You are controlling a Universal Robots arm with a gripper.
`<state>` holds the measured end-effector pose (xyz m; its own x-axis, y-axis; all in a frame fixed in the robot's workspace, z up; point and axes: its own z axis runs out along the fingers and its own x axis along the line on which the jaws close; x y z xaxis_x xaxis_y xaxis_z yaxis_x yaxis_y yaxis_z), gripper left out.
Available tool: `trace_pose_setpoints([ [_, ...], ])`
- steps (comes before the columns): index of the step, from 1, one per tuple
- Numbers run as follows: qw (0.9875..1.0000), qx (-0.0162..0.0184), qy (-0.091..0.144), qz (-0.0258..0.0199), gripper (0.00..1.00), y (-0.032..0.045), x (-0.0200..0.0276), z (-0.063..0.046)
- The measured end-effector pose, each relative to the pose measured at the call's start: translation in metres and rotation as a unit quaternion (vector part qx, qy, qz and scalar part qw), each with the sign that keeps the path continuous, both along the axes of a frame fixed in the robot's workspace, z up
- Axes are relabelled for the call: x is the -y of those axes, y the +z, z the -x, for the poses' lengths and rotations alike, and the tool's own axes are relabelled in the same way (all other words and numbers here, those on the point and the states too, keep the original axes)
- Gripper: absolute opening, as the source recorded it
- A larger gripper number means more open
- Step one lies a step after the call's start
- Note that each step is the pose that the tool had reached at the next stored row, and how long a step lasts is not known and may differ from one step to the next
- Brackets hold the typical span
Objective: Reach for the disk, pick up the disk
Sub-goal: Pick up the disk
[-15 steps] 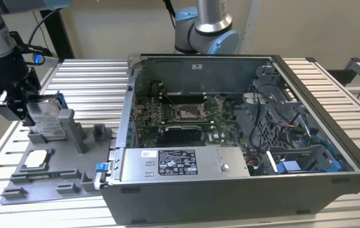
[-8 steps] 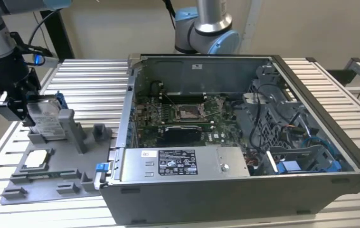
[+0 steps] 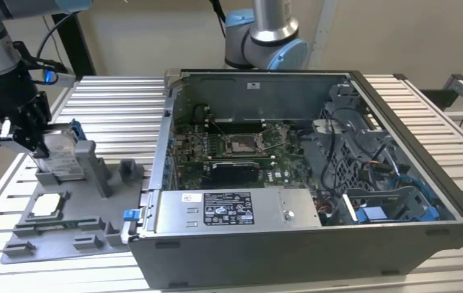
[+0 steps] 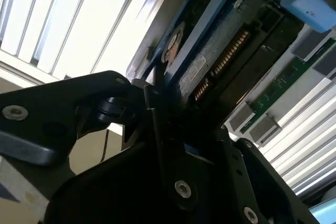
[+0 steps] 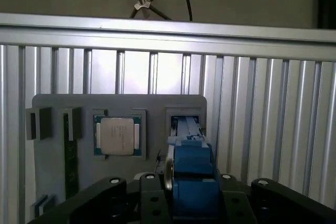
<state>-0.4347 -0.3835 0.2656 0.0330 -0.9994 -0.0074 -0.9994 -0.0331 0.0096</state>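
claw (image 3: pixel 38 144) clamped on the upright disk (image 3: pixel 63 157).

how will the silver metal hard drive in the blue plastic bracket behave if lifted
The silver metal hard drive is probably rigid and dense: metal casing. Standing on edge at the grey tray, it may tip if nudged.

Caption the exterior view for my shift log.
Gripper at the disk standing in the grey fixture tray, beside the open computer case.
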Motion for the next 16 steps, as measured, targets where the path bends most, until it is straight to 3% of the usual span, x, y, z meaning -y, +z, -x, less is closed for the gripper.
trace_pose_setpoints([
  [16,1.0,0.0,0.0,0.0,0.0,-0.0011,0.0,0.0],
])
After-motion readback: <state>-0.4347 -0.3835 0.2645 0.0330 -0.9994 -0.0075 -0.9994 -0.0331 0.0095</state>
